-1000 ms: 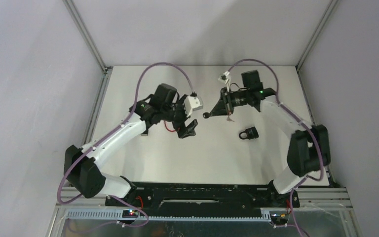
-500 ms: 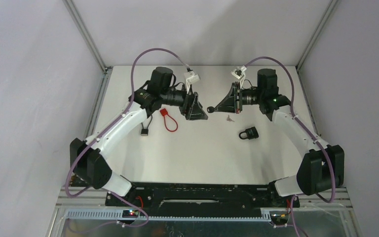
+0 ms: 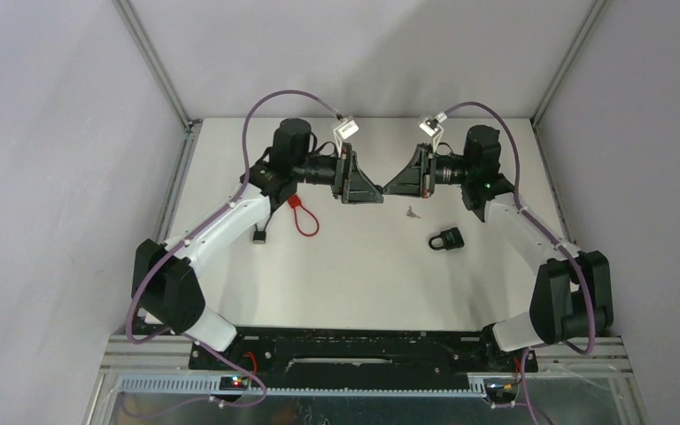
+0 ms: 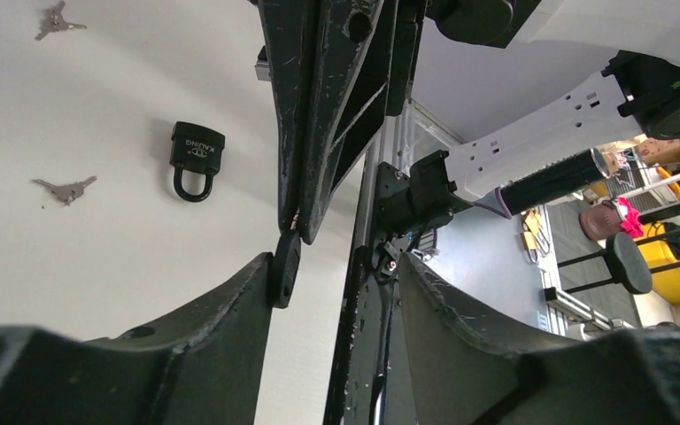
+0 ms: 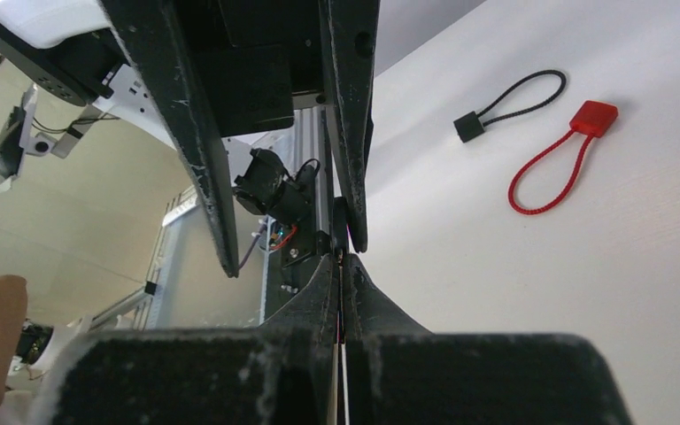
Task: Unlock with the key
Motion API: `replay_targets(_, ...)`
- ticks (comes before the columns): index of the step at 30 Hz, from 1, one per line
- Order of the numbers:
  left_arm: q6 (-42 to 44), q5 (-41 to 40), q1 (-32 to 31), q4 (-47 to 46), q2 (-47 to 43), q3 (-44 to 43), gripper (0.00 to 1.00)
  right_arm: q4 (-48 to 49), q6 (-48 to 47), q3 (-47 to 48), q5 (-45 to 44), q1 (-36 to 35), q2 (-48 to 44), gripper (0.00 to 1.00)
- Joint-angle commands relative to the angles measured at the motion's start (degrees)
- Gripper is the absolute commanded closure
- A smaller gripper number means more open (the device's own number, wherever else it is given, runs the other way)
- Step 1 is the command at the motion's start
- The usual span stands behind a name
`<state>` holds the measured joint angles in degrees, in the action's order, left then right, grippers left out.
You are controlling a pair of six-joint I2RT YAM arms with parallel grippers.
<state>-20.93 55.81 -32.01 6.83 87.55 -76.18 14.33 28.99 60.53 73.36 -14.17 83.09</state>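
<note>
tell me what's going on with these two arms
The right gripper is shut on a small black-headed key, holding it in the air above the white table. The left gripper faces it tip to tip, jaws open on either side of the key's head, so this looks like a handover. The small black padlock lies on the table with neither gripper on it; nothing has been unlocked yet.
</note>
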Motion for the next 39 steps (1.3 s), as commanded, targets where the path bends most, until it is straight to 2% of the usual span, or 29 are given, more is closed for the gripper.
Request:
replay_targets(1, -3.7, 2.2, 0.0, -5.3, -1.0, 2.1, 0.46, 9.2, 6.2, -1.1, 0.5, 0.8, 0.5, 1.00)
replay_targets(7, -4.6, 2.6, 0.0, -6.2, -0.3, 2.2, 0.55, 12.9, 9.1, -2.3, 0.4, 1.2, 0.4, 1.00)
replay_targets(13, -5.6, 3.2, -0.1, -8.0, 0.1, 2.3, 0.71, 13.1, 9.1, -2.9, 0.1, 1.3, 0.5, 1.00)
replay_targets(32, -8.7, 2.6, -1.2, -11.3, 0.8, 2.4, 0.86, 19.3, 12.7, -7.0, -4.0, -0.1, -0.6, 1.00)
replay_targets(39, -9.7, 2.2, -1.2, -12.4, 0.7, 2.7, 0.99, 20.7, 13.2, -8.6, -5.6, -0.4, -0.9, 1.00)
